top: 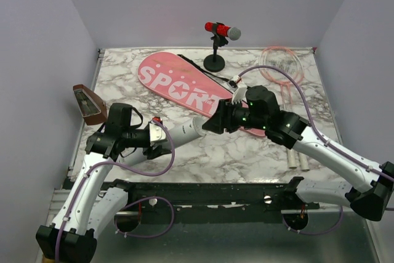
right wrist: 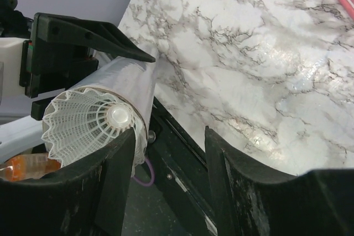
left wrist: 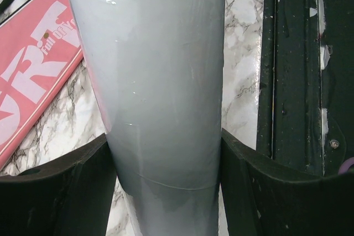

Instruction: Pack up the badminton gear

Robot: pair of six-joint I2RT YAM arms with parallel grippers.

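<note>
Beside the wide right end effector (right wrist: 168, 136), a shuttlecock (right wrist: 91, 122) plugs the tube (right wrist: 130, 78) the left end effector (left wrist: 165, 136) clamps.

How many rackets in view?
2. Both rackets lie at the table's right side: heads overlapped near the far corner, handles side by side toward the near edge. Shafts partly hidden under the right arm.

Your right claw (right wrist: 168, 134) stands open, fingers well apart. Just left of it, the white tube (right wrist: 130, 81) shows a shuttlecock (right wrist: 88, 122) at its mouth, near the marble worktop (right wrist: 249, 70) edge.
</note>
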